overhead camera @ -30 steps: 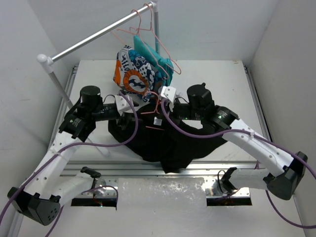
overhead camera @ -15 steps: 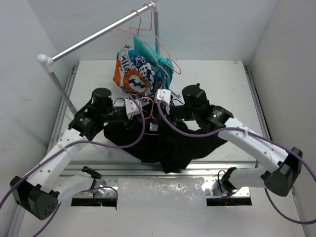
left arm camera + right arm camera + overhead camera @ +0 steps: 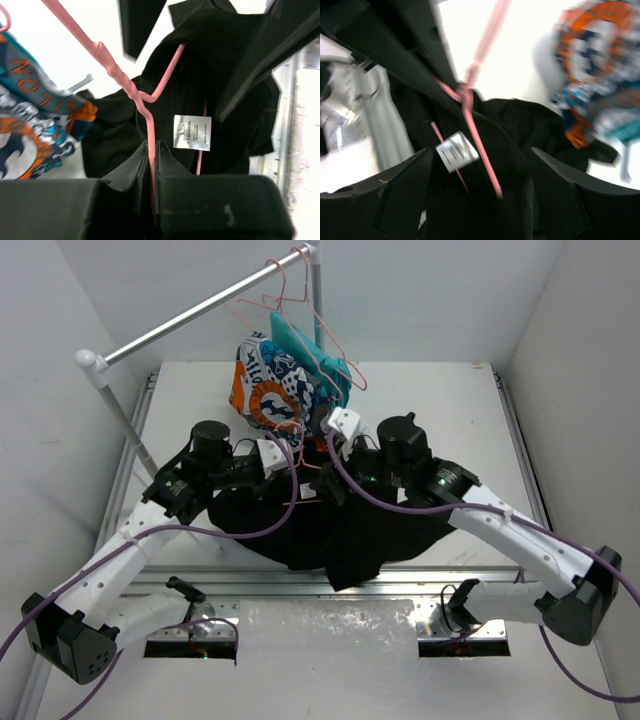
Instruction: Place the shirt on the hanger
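Seen from overhead, two white robot arms reach in from the near edge and meet over the black shirt [image 3: 335,535]. The shirt lies heaped at the middle of the white table [image 3: 440,400], and its lower edge hangs over the near rail.

The salmon-pink wire hanger [image 3: 316,462] stands at the shirt's collar, between the two wrists. In the left wrist view, the left gripper [image 3: 151,172] is pressed together on the hanger's wire just below the twisted neck, with the wire pinched between its two dark pads. The shirt's small white neck label [image 3: 192,132] sits just to the right of that pinch. A short run of pink wire shows beside the label, inside the collar opening.

The right wrist view is blurred. It shows the right gripper [image 3: 480,152] spread wide, with a dark finger on each side. The hanger wire and the label hang in the gap between the fingers, and neither finger touches them. Black fabric fills the space beneath.

Behind the arms, an orange, white and blue patterned garment [image 3: 265,390] and a teal garment [image 3: 300,340] hang from a slanted metal rail [image 3: 190,315]. More pink hangers [image 3: 300,295] hang beside them.
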